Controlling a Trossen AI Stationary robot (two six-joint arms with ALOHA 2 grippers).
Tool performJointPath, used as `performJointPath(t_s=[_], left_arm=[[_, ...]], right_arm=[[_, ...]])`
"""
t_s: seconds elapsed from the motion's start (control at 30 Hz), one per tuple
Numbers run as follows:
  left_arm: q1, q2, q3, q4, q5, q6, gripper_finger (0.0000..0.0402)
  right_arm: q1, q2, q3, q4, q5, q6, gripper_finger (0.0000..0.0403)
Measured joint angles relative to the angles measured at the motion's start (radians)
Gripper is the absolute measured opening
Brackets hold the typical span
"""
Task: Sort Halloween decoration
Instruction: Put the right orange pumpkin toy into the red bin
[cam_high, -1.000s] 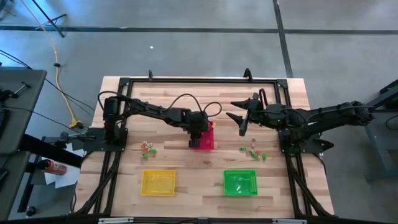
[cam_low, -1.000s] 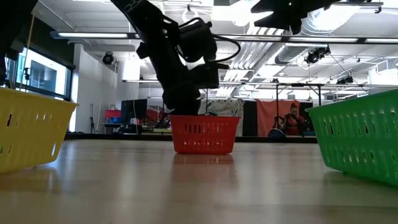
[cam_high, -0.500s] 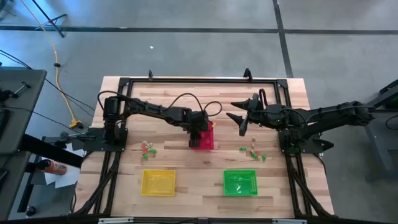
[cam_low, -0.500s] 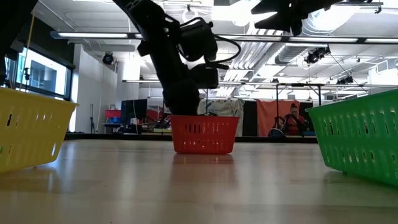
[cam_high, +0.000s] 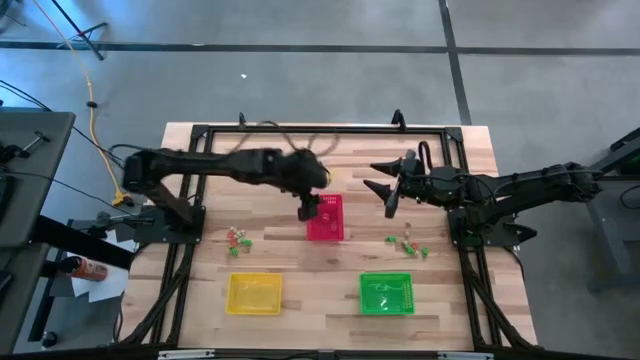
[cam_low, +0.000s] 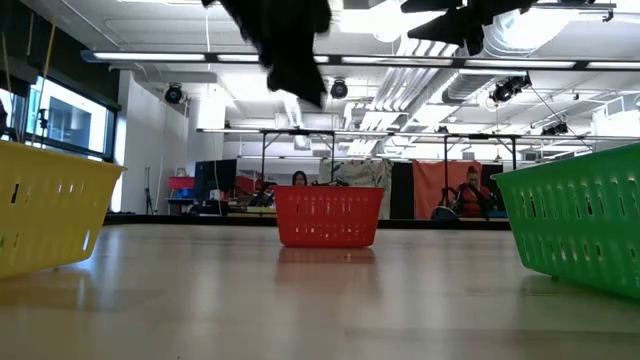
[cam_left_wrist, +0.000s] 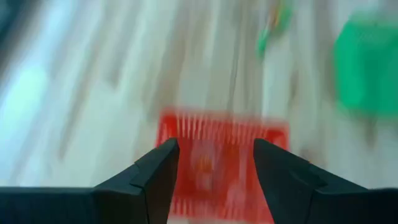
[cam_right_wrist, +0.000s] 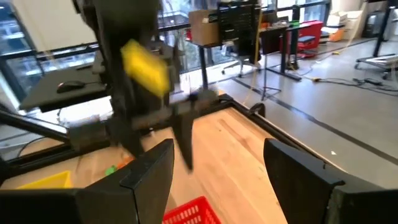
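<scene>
Left gripper (cam_high: 308, 210), fingers (cam_left_wrist: 155, 171) spread and empty, just left of pink-red mesh basket (cam_high: 325, 217). Tiny green, orange-red and whitish trinkets: one cluster (cam_high: 238, 238) left of basket, nearer; another (cam_high: 408, 244) right, under right gripper (cam_high: 388, 192), likewise spread and empty.

Open-plan lab: exposed ceiling ducts (cam_low: 520, 85)

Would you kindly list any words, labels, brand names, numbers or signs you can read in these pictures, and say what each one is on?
None: no readable text shows in any view.
The red basket, yellow basket and green basket carry no label that shows.
The cardboard box in the room, seen in the right wrist view, shows no print that can be made out.
The left wrist view is too blurred to read anything.
</scene>
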Motion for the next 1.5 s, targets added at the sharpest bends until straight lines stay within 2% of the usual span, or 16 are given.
performJointPath(t_s=[0.13, 0.33, 0.63, 0.73, 1.07, 1.17, 1.27, 1.43, 1.5], left_arm=[[-0.012, -0.155, -0.121, 0.225, -0.004, -0.065, 0.0197], [-0.050, -0.341, -0.359, 0.476, -0.031, -0.204, 0.0197], [-0.157, -0.472, -0.675, 0.909, -0.155, -0.365, 0.0197], [-0.177, -0.481, -0.714, 0.942, -0.196, -0.383, 0.0197], [-0.180, -0.481, -0.718, 0.953, -0.187, -0.328, 0.0197], [-0.180, -0.481, -0.718, 0.952, -0.184, -0.293, 0.0197], [-0.180, -0.482, -0.718, 0.952, -0.178, -0.257, 0.0197], [-0.177, -0.481, -0.718, 0.952, -0.189, -0.243, 0.0197], [-0.177, -0.481, -0.718, 0.949, -0.201, -0.243, 0.0197]], right_arm=[[0.000, 0.000, 0.000, 0.006, -0.036, 0.000, 0.0244], [0.000, 0.000, 0.000, 0.022, -0.092, 0.057, 0.0244], [0.001, 0.049, 0.000, 0.091, -0.165, 0.082, 0.0244], [0.001, 0.078, 0.000, 0.105, -0.169, 0.082, 0.0244], [0.001, 0.138, 0.001, 0.181, -0.185, 0.108, 0.0244], [0.001, 0.137, 0.001, 0.166, -0.195, 0.192, 0.0244], [-0.011, 0.130, 0.014, 0.042, -0.249, 0.388, 0.0244], [-0.020, 0.122, 0.113, -0.473, -0.458, 0.707, 0.0244], [-0.003, 0.131, 0.125, -0.636, -0.512, 0.823, 0.0244]])
